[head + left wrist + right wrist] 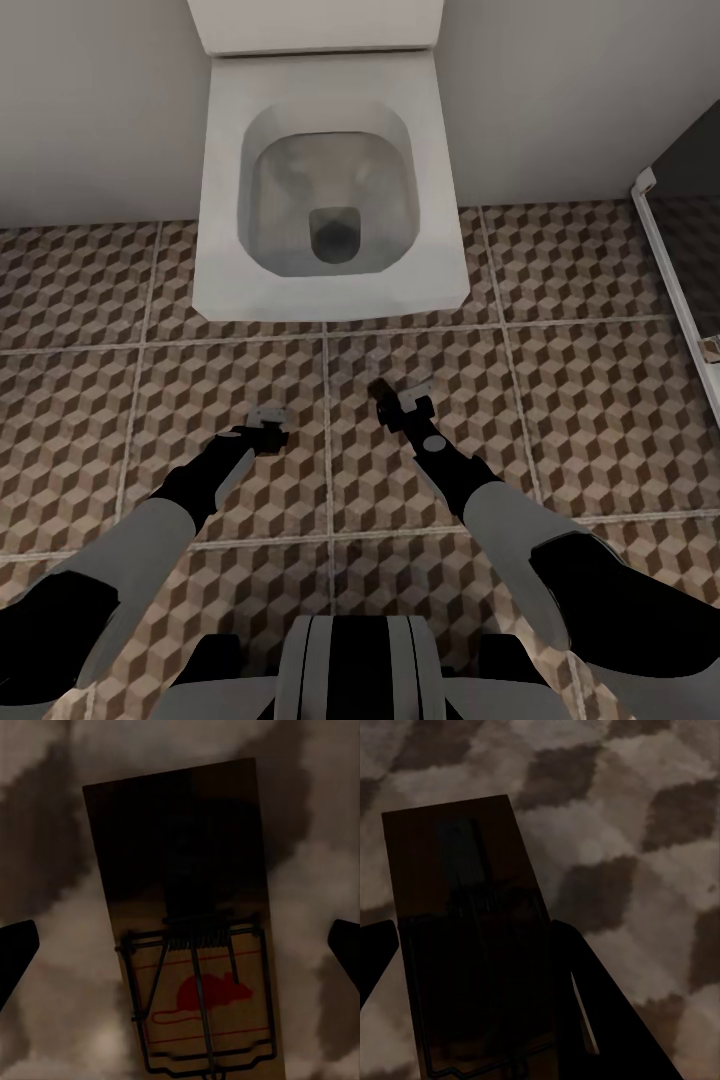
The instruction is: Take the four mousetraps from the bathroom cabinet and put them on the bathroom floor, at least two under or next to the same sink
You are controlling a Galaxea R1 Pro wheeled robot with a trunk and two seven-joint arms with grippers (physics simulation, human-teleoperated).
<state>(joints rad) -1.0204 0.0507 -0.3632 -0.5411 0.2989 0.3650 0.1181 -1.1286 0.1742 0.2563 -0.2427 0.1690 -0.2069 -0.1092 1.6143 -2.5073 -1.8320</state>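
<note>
Before the white ceramic toilet (330, 190), the right claw (472, 945) is gripping a dim brown wooden mousetrap (465, 907); the left claw (180, 945) is gaping around another flat wooden trap (191, 922) over cube-patterned floor tiles (580, 350).

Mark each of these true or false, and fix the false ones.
1. A toilet stands right ahead of the robot. True.
2. The left tool is clamped on a mousetrap. False: its fingers stand wide apart, clear of the red-marked mousetrap lying between them.
3. The floor is plain white. False: the floor has tiles with a brown, beige and white cube pattern.
4. The right tool has a finger against each long side of the shadowed mousetrap. True.
5. The red-marked mousetrap bears a red mouse picture. True.
</note>
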